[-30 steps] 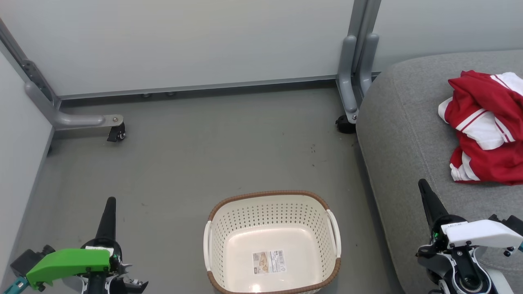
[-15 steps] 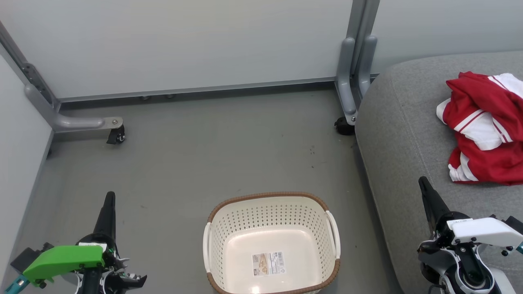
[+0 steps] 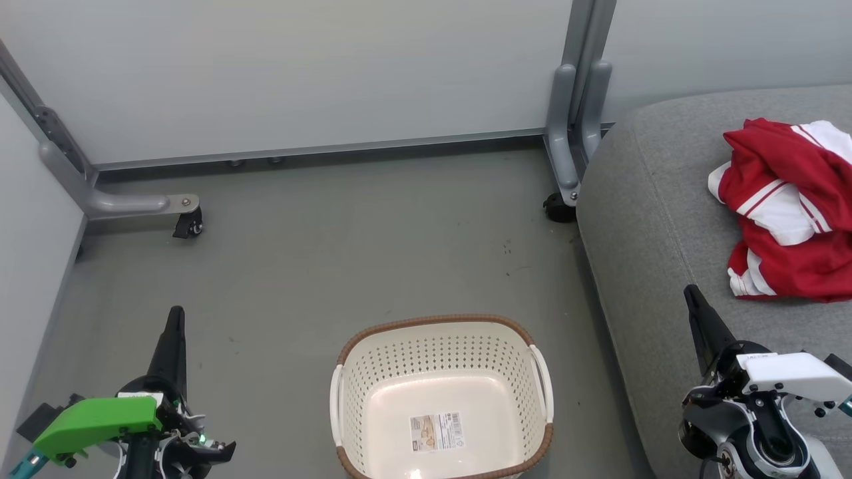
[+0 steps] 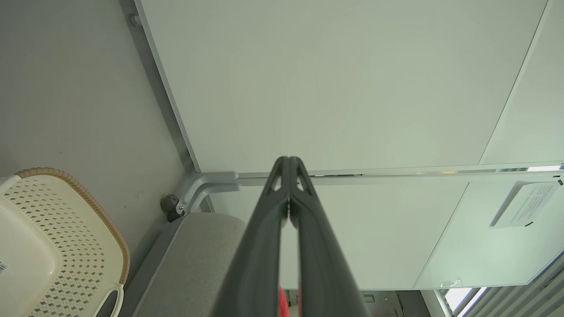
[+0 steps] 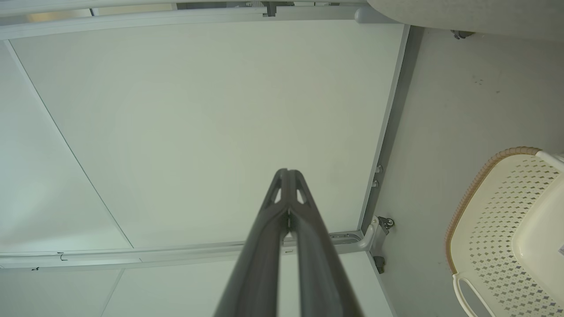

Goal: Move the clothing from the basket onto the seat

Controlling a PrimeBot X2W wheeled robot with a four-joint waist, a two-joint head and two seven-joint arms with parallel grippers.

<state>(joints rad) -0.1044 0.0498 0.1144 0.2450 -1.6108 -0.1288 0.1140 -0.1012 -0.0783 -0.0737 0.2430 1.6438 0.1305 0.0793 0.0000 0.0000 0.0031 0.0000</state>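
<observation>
The red and white clothing [image 3: 792, 213] lies crumpled on the grey seat [image 3: 652, 219] at the right. On the floor at bottom centre stands the white perforated basket [image 3: 439, 359] with its brown rim; inside I see just a label [image 3: 436, 431]. My left gripper [image 3: 176, 314] is shut at the lower left, left of the basket, holding nothing. At the lower right, over the seat's front part and below the clothing, my right gripper [image 3: 689, 291] is shut and empty. In the wrist views, the left gripper [image 4: 288, 159] and right gripper [image 5: 287, 171] point at pale panels, with the basket [image 4: 66, 229] [image 5: 506, 229] at the edges.
Pale partition panels [image 3: 299, 66] close off the back and left, on grey metal feet with castors [image 3: 190, 226] [image 3: 558, 207]. A grey upright post [image 3: 576, 120] stands beside the seat's corner. Grey floor [image 3: 346, 253] stretches between the basket and the back panel.
The head view has drifted slightly. Both grippers sit a little higher in the picture than a second ago. Clothing and basket stay put.
</observation>
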